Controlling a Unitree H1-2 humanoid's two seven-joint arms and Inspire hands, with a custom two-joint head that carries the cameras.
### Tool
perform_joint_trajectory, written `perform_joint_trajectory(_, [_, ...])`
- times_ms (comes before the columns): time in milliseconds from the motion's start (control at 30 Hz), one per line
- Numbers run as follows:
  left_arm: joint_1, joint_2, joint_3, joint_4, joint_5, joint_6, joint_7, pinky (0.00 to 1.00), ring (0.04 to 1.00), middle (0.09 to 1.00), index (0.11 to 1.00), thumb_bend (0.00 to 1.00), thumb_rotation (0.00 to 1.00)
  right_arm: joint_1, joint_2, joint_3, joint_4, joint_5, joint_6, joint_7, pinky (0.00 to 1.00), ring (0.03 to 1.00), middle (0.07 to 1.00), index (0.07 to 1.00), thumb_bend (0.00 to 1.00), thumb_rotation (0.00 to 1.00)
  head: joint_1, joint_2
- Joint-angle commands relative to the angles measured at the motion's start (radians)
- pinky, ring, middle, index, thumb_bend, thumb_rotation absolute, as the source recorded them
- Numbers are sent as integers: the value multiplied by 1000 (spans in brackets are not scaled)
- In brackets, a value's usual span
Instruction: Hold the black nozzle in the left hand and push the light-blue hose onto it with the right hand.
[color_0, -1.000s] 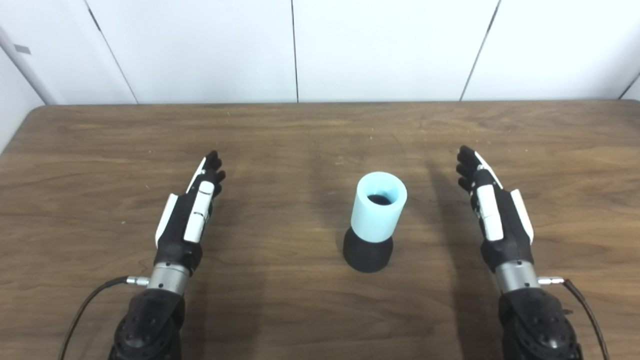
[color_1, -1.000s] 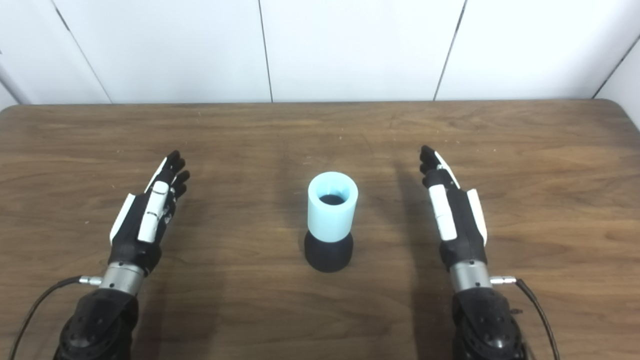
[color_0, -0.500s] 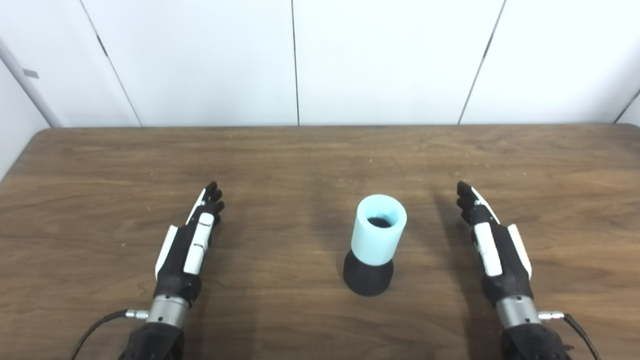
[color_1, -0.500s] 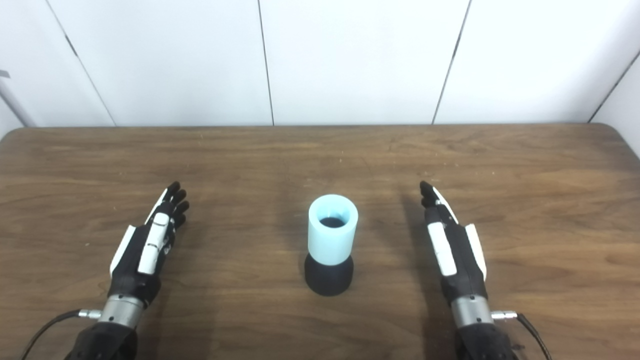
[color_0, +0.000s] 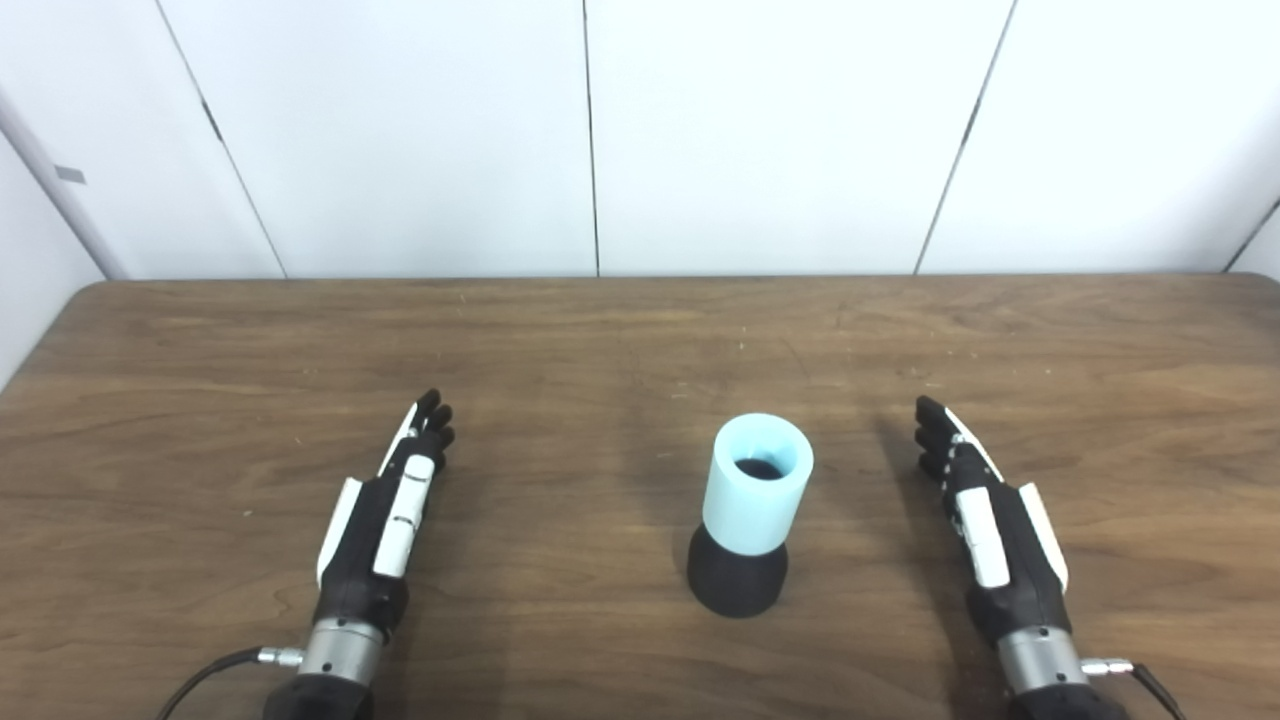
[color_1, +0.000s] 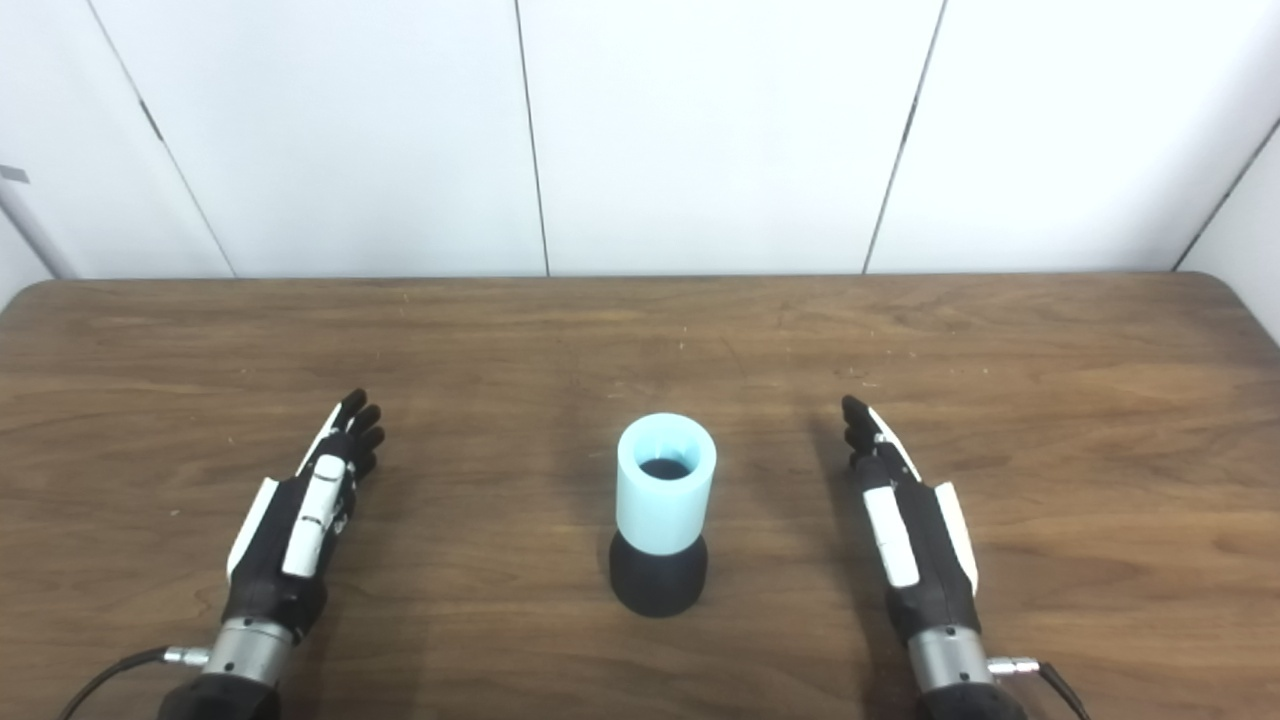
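The hose already sits upright on the nozzle at bench centre, so what's left, I'd judge, is keeping clear without knocking it. The left robot hand hovers at nine o'clock of it, the right robot hand at three o'clock, both well apart from it, fingers extended, holding nothing.

The hose stands upright on the nozzle at the table's middle. The left hand hovers at 9 o'clock, the right hand at 3 o'clock, both empty, fingers straight, well apart from it.
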Motion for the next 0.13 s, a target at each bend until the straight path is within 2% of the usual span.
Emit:
perform_joint_trajectory(0, [-5, 0, -5, 7, 5, -38, 11, 982, 967, 962, 947, 422, 1000, -11, -7, -4, 11, 8, -42, -3, 945, 940, 931, 909, 587, 1000, 2, -6])
perform_joint_trajectory(100, [-7, 0, -7, 20, 8, -50, 13, 981, 966, 960, 943, 420, 998, -15, -10, -3, 29, 14, -56, -2, 940, 934, 926, 909, 590, 1000, 2, -12])
